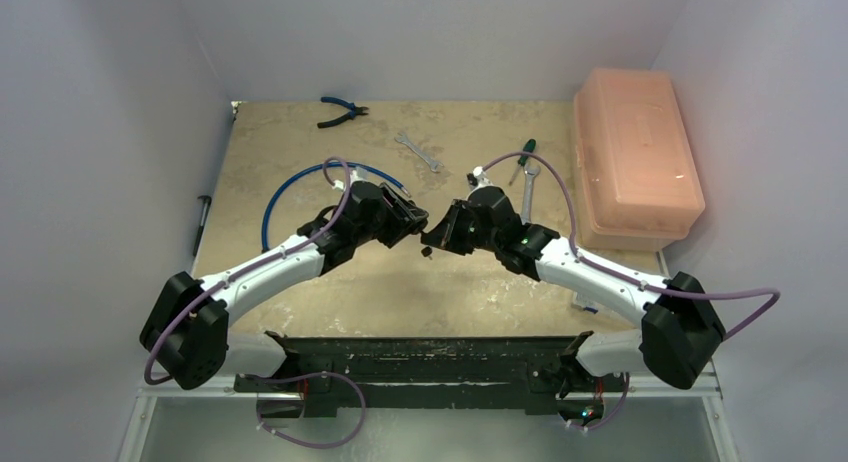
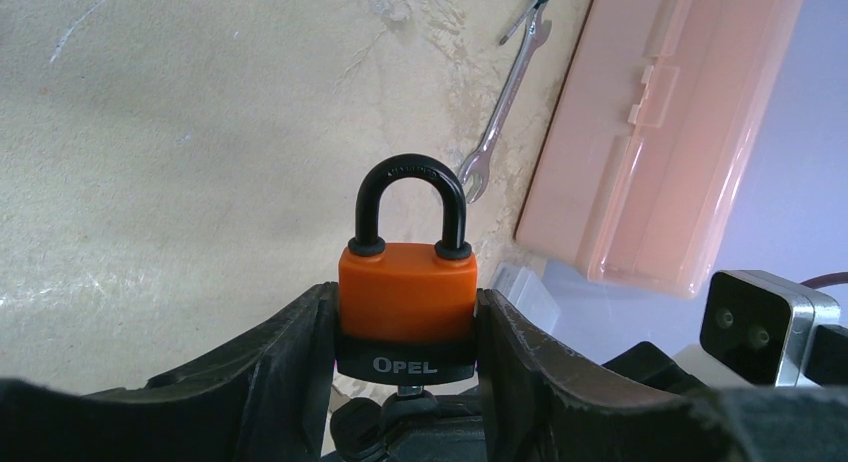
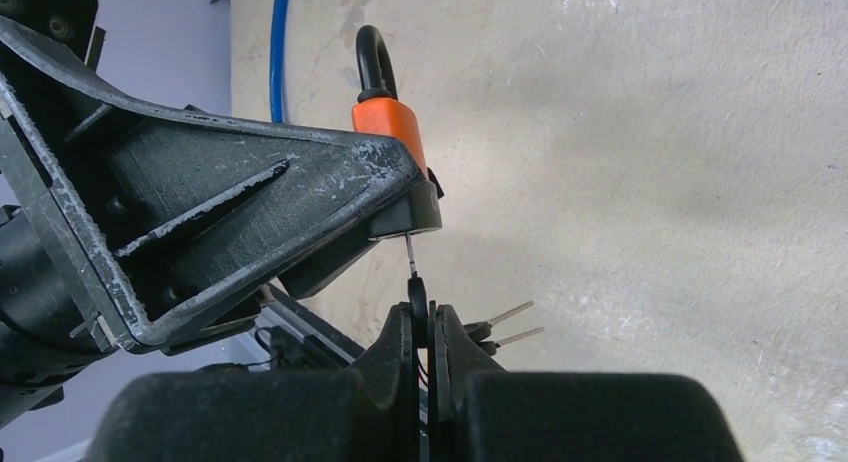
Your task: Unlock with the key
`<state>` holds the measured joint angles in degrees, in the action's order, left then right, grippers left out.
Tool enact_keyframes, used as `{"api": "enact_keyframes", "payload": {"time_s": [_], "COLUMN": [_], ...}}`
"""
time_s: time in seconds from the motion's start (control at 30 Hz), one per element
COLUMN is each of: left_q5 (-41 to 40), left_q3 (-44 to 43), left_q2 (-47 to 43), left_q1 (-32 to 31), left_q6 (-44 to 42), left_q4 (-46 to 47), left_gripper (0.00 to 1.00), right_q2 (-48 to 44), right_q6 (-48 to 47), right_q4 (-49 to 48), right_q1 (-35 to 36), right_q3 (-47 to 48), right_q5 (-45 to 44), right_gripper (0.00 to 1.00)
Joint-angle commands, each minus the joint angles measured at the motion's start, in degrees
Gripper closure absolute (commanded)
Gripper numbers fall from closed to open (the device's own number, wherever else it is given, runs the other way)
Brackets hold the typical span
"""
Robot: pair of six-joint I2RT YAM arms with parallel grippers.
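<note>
Tabletop, overhead view: left gripper and right gripper meet tip to tip at frame centre. Blue-handled pliers lie at upper centre-left, a wrench below them, and a second wrench beside a green-handled screwdriver right of centre. A salmon plastic box lies at upper right, and a blue cable loops left of centre.

Left wrist view: padlock, with orange body, black shackle and a black base marked OPEL, is upright at lower centre and clamped between the left gripper's fingers. Both shackle legs are seated in the body. The second wrench and plastic box lie beyond, at upper right.

Right wrist view: right gripper is pinched together on the black head of the key, whose blade reaches up to the padlock's underside. Spare keys jut out just right of the fingers. The blue cable runs along the top left.
</note>
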<state>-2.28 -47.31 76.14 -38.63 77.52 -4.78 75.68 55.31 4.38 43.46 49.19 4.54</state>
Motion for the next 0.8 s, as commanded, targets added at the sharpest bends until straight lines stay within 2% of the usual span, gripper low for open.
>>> {"api": "enact_keyframes", "payload": {"time_s": [0.0,0.13,0.27,0.57,0.77], "left_q5": [2.5,2.5,2.5,2.5,2.5], "left_q3": [0.5,0.5,0.5,0.9,1.3], "left_q2": [-2.5,-2.6,-2.5,-2.9,-3.4], "left_q1": [-0.7,-0.7,-0.8,-0.8,-0.8], "left_q6": [1.0,1.1,1.2,1.5,1.7], "left_q4": [0.0,-0.1,0.2,0.5,0.5], "left_gripper": [1.00,1.00,1.00,1.00,1.00], "right_q2": [-0.2,1.9,2.4,0.8,-1.4], "right_q6": [-1.3,-7.8,-8.6,-2.8,5.4], "right_q4": [-4.8,3.4,5.6,0.4,-10.1], "right_q1": [-1.3,-0.3,-0.3,-0.4,-4.1], "right_q3": [2.9,7.3,8.2,4.6,-3.4], "right_q5": [-8.3,-15.4,-17.7,-12.5,-4.8], "right_gripper": [1.00,1.00,1.00,1.00,1.00]}}
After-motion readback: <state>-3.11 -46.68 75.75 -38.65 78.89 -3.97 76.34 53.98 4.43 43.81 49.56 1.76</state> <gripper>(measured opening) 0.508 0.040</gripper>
